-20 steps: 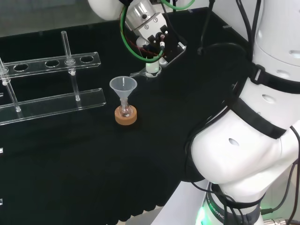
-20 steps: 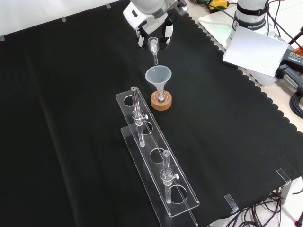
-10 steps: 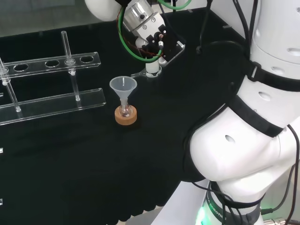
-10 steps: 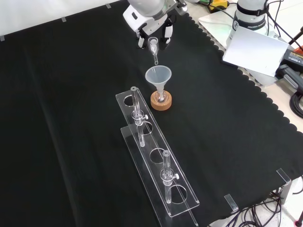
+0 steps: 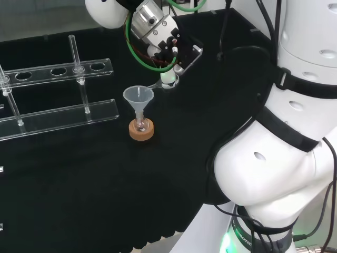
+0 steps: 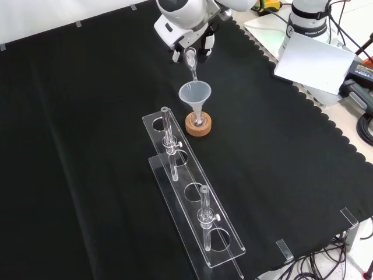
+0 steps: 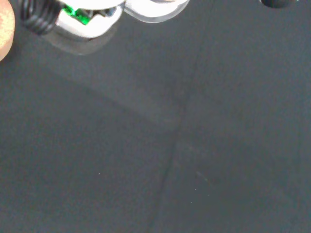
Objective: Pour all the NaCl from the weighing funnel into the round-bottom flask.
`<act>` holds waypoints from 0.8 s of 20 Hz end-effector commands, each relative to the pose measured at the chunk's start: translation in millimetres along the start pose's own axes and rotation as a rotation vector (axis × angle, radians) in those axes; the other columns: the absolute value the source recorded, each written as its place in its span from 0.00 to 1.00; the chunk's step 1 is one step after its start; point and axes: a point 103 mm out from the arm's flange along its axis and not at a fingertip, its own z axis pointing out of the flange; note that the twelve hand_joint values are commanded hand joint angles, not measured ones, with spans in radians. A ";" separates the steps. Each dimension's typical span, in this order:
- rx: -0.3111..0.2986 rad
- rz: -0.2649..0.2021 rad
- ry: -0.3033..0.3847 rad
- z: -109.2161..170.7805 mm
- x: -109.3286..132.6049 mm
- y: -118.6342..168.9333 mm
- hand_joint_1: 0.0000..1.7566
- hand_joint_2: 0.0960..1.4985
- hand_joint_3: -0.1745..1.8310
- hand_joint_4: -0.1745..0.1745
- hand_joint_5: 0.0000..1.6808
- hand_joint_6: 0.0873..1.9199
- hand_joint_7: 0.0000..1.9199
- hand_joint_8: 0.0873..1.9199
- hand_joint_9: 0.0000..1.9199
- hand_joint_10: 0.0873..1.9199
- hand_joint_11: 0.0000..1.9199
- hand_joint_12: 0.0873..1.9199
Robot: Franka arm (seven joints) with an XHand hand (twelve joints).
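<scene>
A small round-bottom flask point(image 5: 140, 124) point(image 6: 199, 121) sits on a cork ring point(image 5: 141, 132) point(image 6: 198, 125), with a clear plastic funnel point(image 5: 138, 97) point(image 6: 194, 93) standing in its neck. The hand point(image 5: 164, 43) point(image 6: 187, 32) is shut on the clear glass weighing funnel point(image 5: 167, 80) point(image 6: 191, 60). In the front view the weighing funnel hangs steeply, with its narrow tip just above the plastic funnel's rim. In the head view its spout points left toward that rim. I cannot make out any powder. An edge of the cork ring point(image 7: 4, 30) shows in the wrist view.
A clear acrylic rack point(image 5: 58, 71) point(image 6: 192, 204) stands left of the flask in the head view and nearer the camera in the front view; glass tubes point(image 6: 168, 140) stand in it. White papers and cables point(image 6: 315, 55) lie beyond the cloth's scalloped edge.
The hand has shifted left in the head view, toward the flask. The weighing funnel's tip has come down close to the plastic funnel's rim. Flask and rack have not moved.
</scene>
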 end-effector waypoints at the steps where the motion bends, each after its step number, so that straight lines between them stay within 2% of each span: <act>1: 0.002 -0.005 -0.008 -5.5 -0.5 -1.7 0.64 0.42 0.40 1.00 0.76 0.31 0.71 0.14 0.84 0.00 0.79 0.27; 6: 0.002 -0.004 -0.053 -11.9 3.9 -1.9 0.64 0.42 0.39 1.00 0.76 0.31 0.71 0.14 0.85 0.00 0.79 0.27; 16: 0.008 -0.002 -0.094 -16.2 9.1 -1.3 0.64 0.42 0.39 1.00 0.76 0.31 0.71 0.14 0.85 0.00 0.79 0.27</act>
